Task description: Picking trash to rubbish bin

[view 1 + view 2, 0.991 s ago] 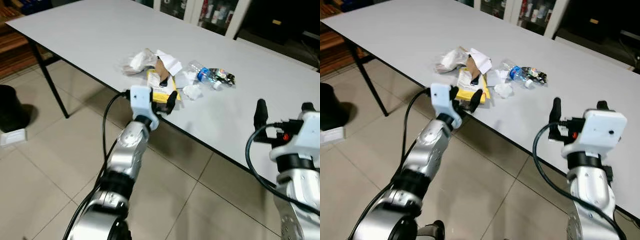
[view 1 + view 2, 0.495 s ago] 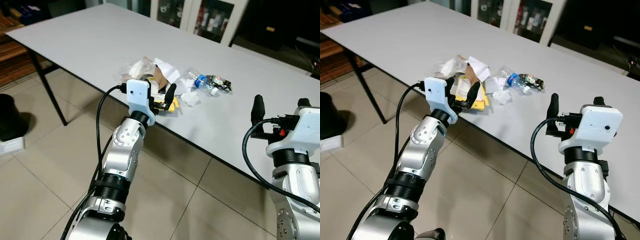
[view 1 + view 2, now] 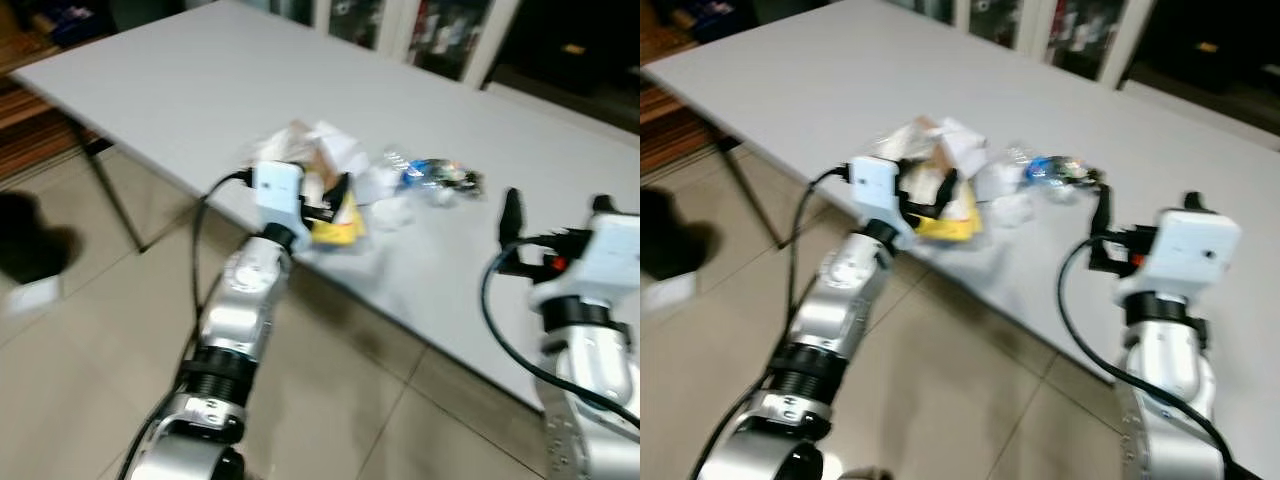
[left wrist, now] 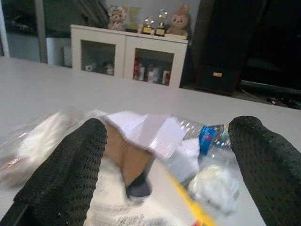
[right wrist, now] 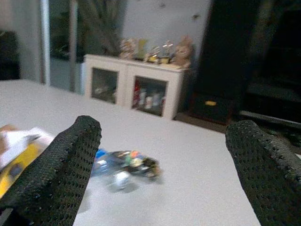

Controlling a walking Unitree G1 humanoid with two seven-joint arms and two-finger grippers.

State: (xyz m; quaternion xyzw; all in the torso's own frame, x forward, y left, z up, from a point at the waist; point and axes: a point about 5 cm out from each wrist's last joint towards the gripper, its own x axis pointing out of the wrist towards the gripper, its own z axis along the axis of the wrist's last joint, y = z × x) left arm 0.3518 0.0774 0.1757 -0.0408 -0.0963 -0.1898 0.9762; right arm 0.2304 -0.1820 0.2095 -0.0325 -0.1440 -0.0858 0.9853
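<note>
We see a grey table (image 3: 150, 90) with a pile of trash (image 3: 330, 175) near its front edge, all a bit motion-blurred in the head views. The pile has a yellow packet (image 3: 340, 222) lying closest to the edge, a brown cardboard piece (image 4: 131, 155) behind it, white paper (image 4: 150, 129) on top, a crinkled clear plastic bag (image 3: 275, 140) on the robot's left side of the heap, a crumpled tissue (image 4: 214, 186) and a crushed plastic bottle (image 3: 435, 177) with a white cap and blue label beside a dark coloured wrapper on the right side. Our left gripper (image 3: 322, 200) is up at the table edge, by the yellow packet; its fingers (image 4: 70, 169) stand wide apart with the cardboard and paper between them in the wrist view, nothing clamped. Whether a fingertip actually touches the packet is hard to tell through the blur. Our right gripper (image 3: 1145, 205) is raised over the table to the right of the pile, well apart from it, fingers (image 5: 61, 165) spread wide and holding nothing; its wrist view looks across the tabletop at the bottle (image 5: 124, 165) and the corner of the yellow packet (image 5: 16, 162). Behind the table stands a white cabinet (image 5: 136, 80) with glass doors and small figurines on top. The floor (image 3: 80, 330) is beige tile, and a dark blurred shape (image 3: 25, 235) sits on it at far left, possibly a bin, too smeared to say.
</note>
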